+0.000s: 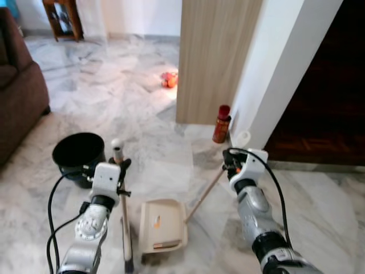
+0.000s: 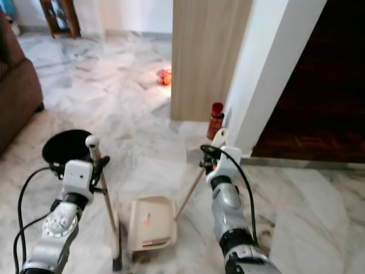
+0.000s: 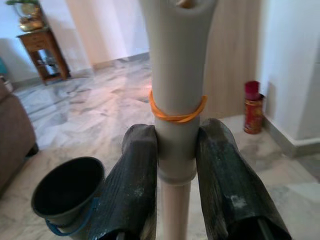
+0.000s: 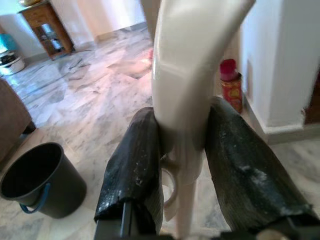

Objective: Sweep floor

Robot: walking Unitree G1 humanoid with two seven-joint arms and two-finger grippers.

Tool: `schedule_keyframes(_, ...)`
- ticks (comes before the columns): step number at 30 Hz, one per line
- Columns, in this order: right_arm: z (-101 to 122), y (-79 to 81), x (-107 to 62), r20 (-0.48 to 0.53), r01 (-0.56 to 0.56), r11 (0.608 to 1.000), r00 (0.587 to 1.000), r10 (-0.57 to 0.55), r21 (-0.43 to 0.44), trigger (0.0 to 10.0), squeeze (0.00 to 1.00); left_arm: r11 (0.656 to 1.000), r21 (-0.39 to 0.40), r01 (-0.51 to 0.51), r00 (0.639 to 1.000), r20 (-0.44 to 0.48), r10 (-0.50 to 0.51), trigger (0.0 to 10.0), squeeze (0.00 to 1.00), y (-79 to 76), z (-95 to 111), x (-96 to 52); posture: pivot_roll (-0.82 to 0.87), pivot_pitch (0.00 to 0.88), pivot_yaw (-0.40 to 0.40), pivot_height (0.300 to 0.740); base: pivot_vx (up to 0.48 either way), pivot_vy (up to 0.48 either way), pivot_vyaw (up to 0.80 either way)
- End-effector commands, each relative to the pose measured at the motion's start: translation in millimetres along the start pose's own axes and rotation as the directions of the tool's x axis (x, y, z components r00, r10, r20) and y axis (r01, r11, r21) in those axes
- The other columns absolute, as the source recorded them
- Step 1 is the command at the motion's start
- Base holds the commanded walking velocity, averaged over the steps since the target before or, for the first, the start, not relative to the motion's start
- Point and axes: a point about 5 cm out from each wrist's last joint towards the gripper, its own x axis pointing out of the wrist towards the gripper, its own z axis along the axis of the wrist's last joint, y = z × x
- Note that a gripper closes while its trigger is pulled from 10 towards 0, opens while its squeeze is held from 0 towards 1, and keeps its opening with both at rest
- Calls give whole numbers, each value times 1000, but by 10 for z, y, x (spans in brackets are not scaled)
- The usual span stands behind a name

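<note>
The left gripper (image 3: 175, 165) is pinched on the cream handle of a broom (image 1: 124, 211), its two black fingers (image 3: 131, 185) pressed against either side of the grip just below an orange rubber band (image 3: 176, 111); the broom stands nearly upright, its head down on the marble floor (image 1: 114, 85) beside the left edge of the dustpan (image 1: 162, 225). The right gripper (image 4: 182, 165) is clamped on the cream grip of the dustpan handle (image 1: 206, 193), one finger on each side; that long handle slants down and to the robot's left to the beige dustpan, which lies flat on the floor between the two arms, with a small orange scrap (image 1: 157, 222) lying in its tray. A black bucket (image 1: 78, 155) with a blue bail stands upright on the floor just beyond the left gripper. A red spray can (image 1: 221, 124) stands upright at the foot of the white wall (image 1: 268, 74), near the corner where a wood-grain panel (image 1: 214, 57) meets it; a small orange-red heap (image 1: 169, 79) lies on the floor farther off, close to the left edge of that panel. A brown sofa (image 1: 20, 91) sits along the left edge of the floor; a wooden side table (image 1: 61, 17) stands at the far end of the room; dark wood flooring (image 1: 319, 114) shows to the right of the white wall.
</note>
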Motion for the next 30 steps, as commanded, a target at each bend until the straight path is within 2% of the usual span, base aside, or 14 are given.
schedule_keyframes(1, 105, -2, 37, 43, 5, 1000, 999, -5, 13, 10000, 0, 1000, 17, -3, 999, 39, 2, 10000, 0, 17, 92, 43, 95, 0, -66, 740, 0, 0, 0)
schedule_keyframes(30, 50, 46, 27, 21, -4, 1000, 1000, 3, 21, 10000, 0, 1000, 21, 7, 999, 34, -8, 10000, 0, 22, 85, 34, 102, 0, -54, 740, 0, 253, 0)
